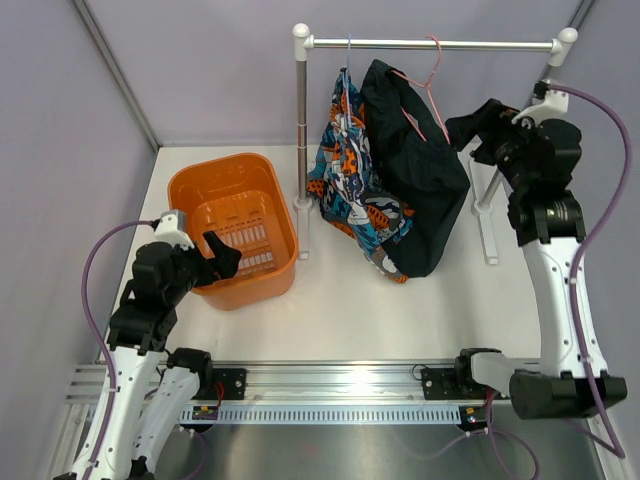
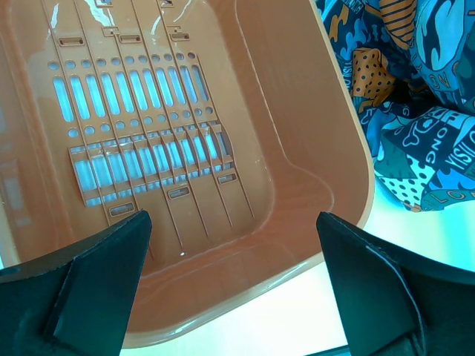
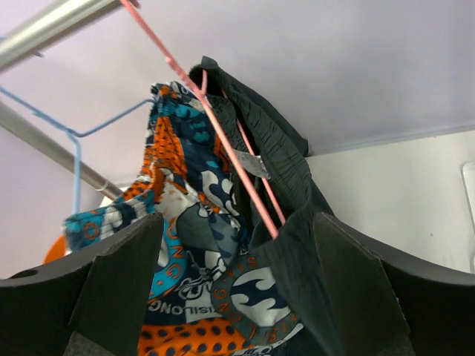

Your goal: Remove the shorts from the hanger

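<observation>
Black shorts (image 1: pixel 415 170) hang on a pink hanger (image 1: pixel 428 85) from the metal rail (image 1: pixel 430 44). Beside them, patterned blue and orange shorts (image 1: pixel 352 180) hang on a blue hanger (image 1: pixel 348 55). My right gripper (image 1: pixel 470 130) is open just right of the black shorts, near the hanger's right end. In the right wrist view the pink hanger (image 3: pixel 223 141) and the black shorts (image 3: pixel 297 222) lie between my open fingers (image 3: pixel 119 289). My left gripper (image 1: pixel 222 255) is open and empty over the orange basket (image 1: pixel 225 180).
The rack's white posts (image 1: pixel 301 130) and feet (image 1: pixel 488 235) stand on the white table. The orange basket (image 2: pixel 312 156) fills the left wrist view, with the patterned shorts (image 2: pixel 415 96) at its right. Grey walls close in the back and sides.
</observation>
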Controlling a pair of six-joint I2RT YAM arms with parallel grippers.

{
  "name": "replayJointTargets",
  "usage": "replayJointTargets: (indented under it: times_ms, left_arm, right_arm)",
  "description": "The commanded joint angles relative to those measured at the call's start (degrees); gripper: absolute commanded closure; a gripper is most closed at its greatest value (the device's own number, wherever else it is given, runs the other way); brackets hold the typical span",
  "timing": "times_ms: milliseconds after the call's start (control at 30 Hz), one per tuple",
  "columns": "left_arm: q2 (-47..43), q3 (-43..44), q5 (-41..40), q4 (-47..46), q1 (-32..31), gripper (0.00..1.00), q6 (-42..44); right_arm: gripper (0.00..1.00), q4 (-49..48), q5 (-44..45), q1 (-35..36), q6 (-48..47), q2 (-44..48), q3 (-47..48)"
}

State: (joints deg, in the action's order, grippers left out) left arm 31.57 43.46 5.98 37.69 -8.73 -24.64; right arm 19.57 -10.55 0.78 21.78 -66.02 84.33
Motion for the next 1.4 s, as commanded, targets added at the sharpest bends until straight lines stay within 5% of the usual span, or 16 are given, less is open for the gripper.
replayJointTargets:
  times_ms: [0,233,567,1200,1367]
  left_arm:
    - [-0.3,0.0,1.5,-1.9,-0.3,0.01,0.1]
    - [-0.7,0.0,1.4,-1.9,-1.4,0.01,0.1]
    - [-1.4,-0.1,1.7,-2.0,-2.2,0.01,0.1]
    - [-2.0,-0.1,0.6,-1.9,-4.3,0.01,-0.1]
    - [-1.8,-0.1,0.4,-1.7,-4.4,0.01,-0.2]
  right_arm:
    - [0.11,-8.8,-4.0,-0.1,-3.2,-4.6,5.6]
    - [0.13,-17.4,-4.2,-0.1,-4.4,-12.3,9.8]
    - [0.16,-13.6,-1.4,5.1,-12.8,-21.7,20.9]
    - [0.17,-11.0,6.9,10.2,-20.3,-32.9,28.3]
    - [0.34,-11.1,7.6,10.2,-20.1,-33.6,28.3]
